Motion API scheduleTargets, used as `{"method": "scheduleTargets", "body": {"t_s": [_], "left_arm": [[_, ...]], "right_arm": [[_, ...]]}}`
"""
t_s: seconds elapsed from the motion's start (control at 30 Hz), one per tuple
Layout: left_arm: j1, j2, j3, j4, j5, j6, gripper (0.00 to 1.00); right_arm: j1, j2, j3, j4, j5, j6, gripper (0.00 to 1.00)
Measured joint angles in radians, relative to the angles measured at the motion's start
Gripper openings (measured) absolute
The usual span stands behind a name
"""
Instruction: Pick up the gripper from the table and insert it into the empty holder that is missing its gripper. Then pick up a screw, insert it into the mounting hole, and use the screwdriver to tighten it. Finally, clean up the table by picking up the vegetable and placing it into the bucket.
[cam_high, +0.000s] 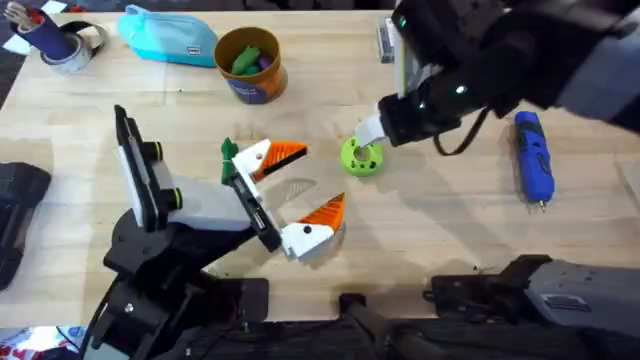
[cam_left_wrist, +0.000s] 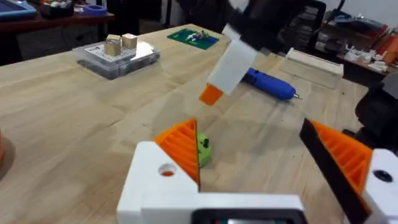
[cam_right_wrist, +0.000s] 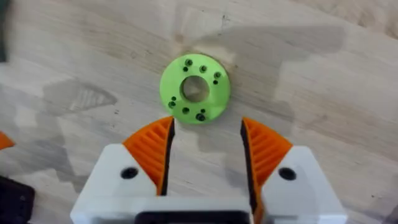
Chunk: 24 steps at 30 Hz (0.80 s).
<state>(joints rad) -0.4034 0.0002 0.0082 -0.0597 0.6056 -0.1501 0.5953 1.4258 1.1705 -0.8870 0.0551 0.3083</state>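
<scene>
Green ring (cam_right_wrist: 194, 89) before right pincer (cam_right_wrist: 205, 155), screwdriver (cam_high: 533, 157) well apart

bare wood around green ring (cam_right_wrist: 194, 89), right end effector (cam_right_wrist: 205, 149) spread just beside it, screwdriver (cam_high: 533, 157) well apart

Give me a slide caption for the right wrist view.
Open right end effector poised above a green ring-shaped disc lying on the wooden table.

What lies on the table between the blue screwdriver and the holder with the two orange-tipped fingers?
In the overhead view, a green ring-shaped disc lies between the screwdriver and the holder, with the right gripper above it. Otherwise that stretch of table is bare.
</scene>
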Motion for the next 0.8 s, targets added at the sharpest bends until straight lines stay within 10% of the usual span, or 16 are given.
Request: {"method": "scheduleTargets", "body": {"t_s": [0.33, 0.57, 0.8], "left_arm": [[0.0, 0.0, 0.0, 0.0, 0.0, 0.0, 0.991], [0.0, 0.0, 0.0, 0.0, 0.0, 0.0, 0.991], [0.0, 0.0, 0.0, 0.0, 0.0, 0.0, 0.991]], "right_arm": [[0.007, 0.123, -0.048, 0.011, -0.019, 0.01, 0.604], [0.033, 0.156, -0.048, 0.015, -0.02, 0.014, 0.253], [0.039, 0.195, -0.048, 0.022, -0.02, 0.014, 0.213]]}}
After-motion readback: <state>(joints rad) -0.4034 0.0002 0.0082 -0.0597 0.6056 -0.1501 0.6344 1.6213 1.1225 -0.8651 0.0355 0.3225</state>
